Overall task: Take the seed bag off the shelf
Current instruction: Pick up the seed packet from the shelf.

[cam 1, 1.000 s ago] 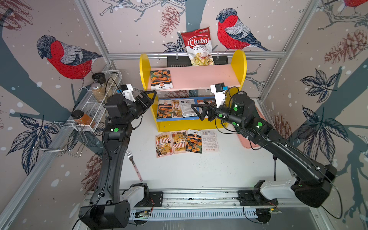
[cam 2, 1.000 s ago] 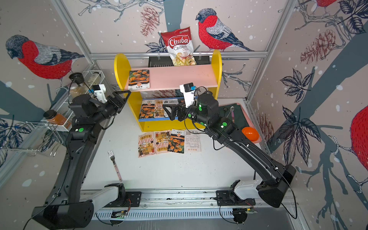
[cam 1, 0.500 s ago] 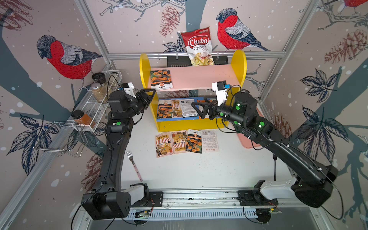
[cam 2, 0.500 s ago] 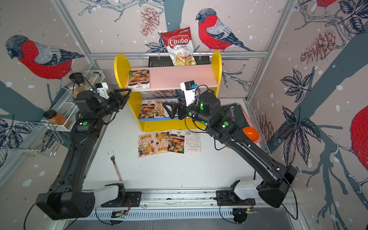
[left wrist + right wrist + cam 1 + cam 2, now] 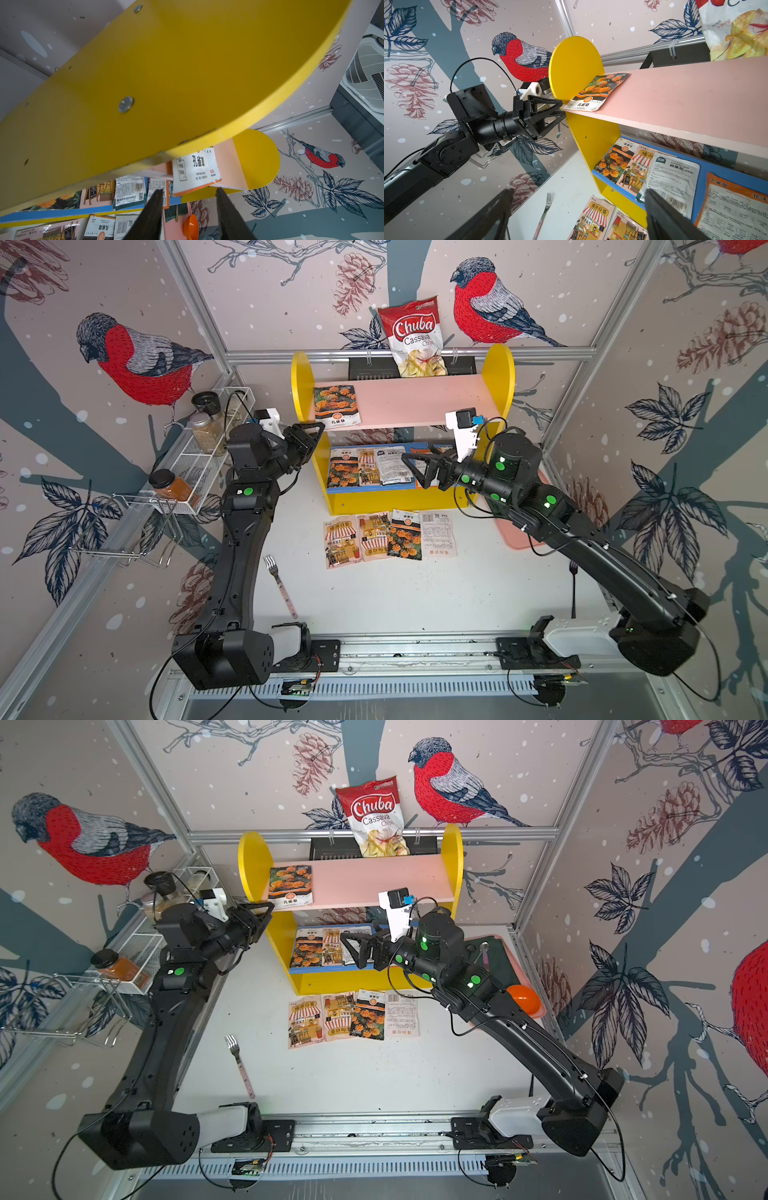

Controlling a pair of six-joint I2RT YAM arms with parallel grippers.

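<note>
Left claw (image 5: 189, 190) agape at seed bag (image 5: 195, 168) edge.

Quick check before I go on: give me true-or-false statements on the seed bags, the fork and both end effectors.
One seed bag lies on the pink upper board. True.
The right end effector holds a bag. False: it is open and empty, in front of the blue lower board.
The fork lies on the blue lower board. False: it is on the table.
The left end effector is at that seed bag's front edge. True.
</note>
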